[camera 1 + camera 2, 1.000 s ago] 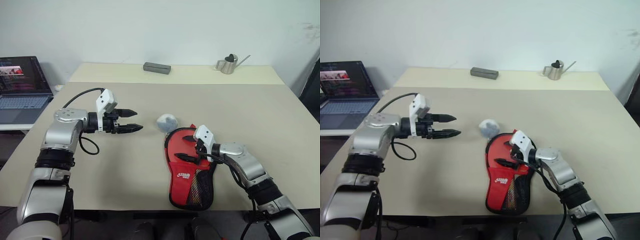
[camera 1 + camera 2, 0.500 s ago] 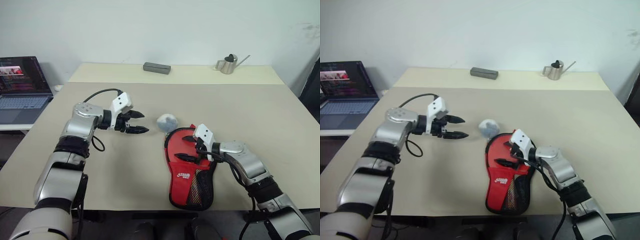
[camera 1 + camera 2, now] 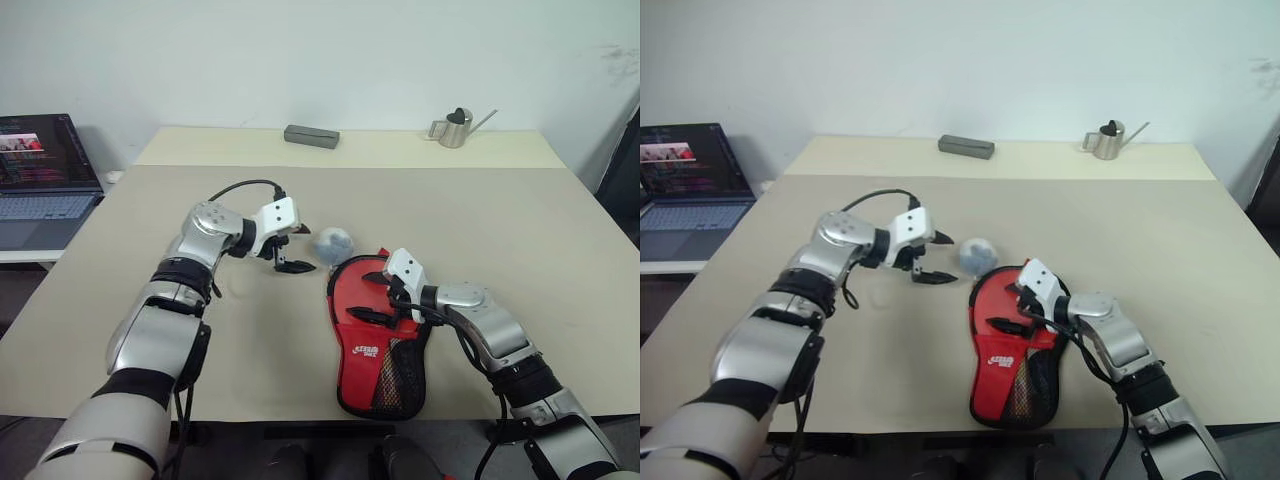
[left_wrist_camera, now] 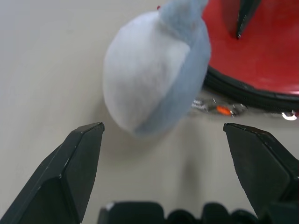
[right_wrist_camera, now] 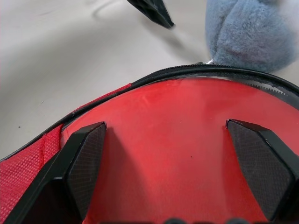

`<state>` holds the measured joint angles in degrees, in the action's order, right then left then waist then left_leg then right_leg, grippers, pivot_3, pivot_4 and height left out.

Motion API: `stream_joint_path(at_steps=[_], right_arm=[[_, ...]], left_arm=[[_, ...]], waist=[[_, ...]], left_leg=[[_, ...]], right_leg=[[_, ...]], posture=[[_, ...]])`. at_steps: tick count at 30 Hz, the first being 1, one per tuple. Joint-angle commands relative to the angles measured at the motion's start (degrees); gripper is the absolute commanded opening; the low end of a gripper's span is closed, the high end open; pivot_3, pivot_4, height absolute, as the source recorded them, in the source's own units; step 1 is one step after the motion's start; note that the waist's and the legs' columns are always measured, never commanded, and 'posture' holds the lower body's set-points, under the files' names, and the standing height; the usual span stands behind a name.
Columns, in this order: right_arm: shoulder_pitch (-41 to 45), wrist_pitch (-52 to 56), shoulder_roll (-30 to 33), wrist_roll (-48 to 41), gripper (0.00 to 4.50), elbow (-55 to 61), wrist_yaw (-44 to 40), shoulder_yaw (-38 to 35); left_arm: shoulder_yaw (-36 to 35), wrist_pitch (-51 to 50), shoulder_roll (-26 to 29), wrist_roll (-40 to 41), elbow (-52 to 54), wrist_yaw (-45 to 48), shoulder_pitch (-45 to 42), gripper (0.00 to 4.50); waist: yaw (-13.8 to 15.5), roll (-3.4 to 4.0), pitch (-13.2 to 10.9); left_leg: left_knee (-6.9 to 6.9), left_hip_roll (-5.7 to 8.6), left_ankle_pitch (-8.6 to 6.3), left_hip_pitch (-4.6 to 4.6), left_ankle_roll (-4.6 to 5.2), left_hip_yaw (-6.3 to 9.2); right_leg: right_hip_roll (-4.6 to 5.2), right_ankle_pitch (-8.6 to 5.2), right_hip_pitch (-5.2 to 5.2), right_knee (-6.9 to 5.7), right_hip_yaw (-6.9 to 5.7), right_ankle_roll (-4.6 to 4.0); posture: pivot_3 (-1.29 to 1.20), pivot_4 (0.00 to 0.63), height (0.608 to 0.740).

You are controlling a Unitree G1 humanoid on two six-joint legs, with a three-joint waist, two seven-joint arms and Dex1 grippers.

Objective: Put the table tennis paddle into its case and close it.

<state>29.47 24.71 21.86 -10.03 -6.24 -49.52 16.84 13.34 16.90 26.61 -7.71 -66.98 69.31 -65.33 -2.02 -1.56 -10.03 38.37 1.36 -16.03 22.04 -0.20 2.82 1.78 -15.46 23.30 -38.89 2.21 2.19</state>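
case [image 3: 1012,350] on table [image 3: 1200,260] | plush ball [image 3: 976,254] beside | laptop [image 3: 690,190] left

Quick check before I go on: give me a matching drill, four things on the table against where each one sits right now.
Things:
1. case
2. plush ball
3. watering can
4. grey block

Places:
A. far edge, towards the right
B. under the right end effector
C. far edge, near the middle
D. just beyond the case's round end

Pairs: 1-B, 2-D, 3-A, 4-C

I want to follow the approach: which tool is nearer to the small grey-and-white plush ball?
Left. The left tool, open, is just beside the plush ball, not touching it. The right tool, open, rests over the case, nearer the robot.
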Motion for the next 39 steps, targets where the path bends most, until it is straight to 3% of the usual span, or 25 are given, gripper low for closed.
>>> stream_joint_path(at_steps=[1, 25, 28, 35, 39], right_arm=[[-1.34, 2.03, -0.49, 0.97, 4.5, -0.68, 0.22, 1.22], [-2.61, 3.47, 2.97, 0.86, 4.5, 1.76, 1.28, -2.19], [-3.39, 3.92, 4.22, 0.51, 4.5, 3.16, 1.58, -3.65], [-6.05, 6.9, 7.17, -0.66, 4.5, 6.39, 0.92, -5.64], [-6.55, 6.56, 7.59, -0.06, 4.5, 6.89, 0.5, -4.66]], left_arm=[[-0.31, 2.49, -1.02, -1.22, -0.99, -2.72, -2.98, 4.47], [-0.18, 3.51, -6.37, -7.06, -6.02, -12.02, -4.76, 4.47], [-0.25, 3.35, -6.98, -7.36, -6.23, -12.44, -4.76, 3.89], [-0.1, 3.61, -7.9, -7.44, -6.13, -11.53, -3.33, 1.45], [-0.18, 3.58, -7.93, -7.27, -5.89, -10.87, -2.51, 0.3]], waist=[[-0.05, 0.0, 0.0], [0.22, 0.0, 0.0], [0.25, -0.01, 0.0], [0.31, -0.01, -0.01], [0.32, -0.01, -0.01]], left_leg=[[0.0, -0.01, 0.0, 0.0, 0.0, -0.01], [0.08, 0.02, 0.0, 0.03, 0.0, 0.0], [0.1, 0.03, 0.0, 0.04, 0.0, 0.01], [0.14, 0.03, 0.0, 0.07, 0.0, 0.02], [0.23, 0.03, 0.0, 0.07, 0.01, 0.04]], right_leg=[[-0.06, 0.0, 0.0, 0.0, 0.01, 0.0], [-0.18, 0.0, -0.01, -0.04, 0.0, 0.01], [-0.18, 0.0, -0.01, -0.05, -0.01, 0.01], [-0.18, 0.0, -0.02, -0.05, -0.01, 0.01], [-0.18, 0.0, -0.06, -0.07, -0.04, 0.01]], posture=[[0.0, 0.15, 0.74], [0.0, 0.15, 0.74], [0.0, 0.15, 0.74], [0.0, 0.15, 0.74], [0.0, 0.15, 0.74]])
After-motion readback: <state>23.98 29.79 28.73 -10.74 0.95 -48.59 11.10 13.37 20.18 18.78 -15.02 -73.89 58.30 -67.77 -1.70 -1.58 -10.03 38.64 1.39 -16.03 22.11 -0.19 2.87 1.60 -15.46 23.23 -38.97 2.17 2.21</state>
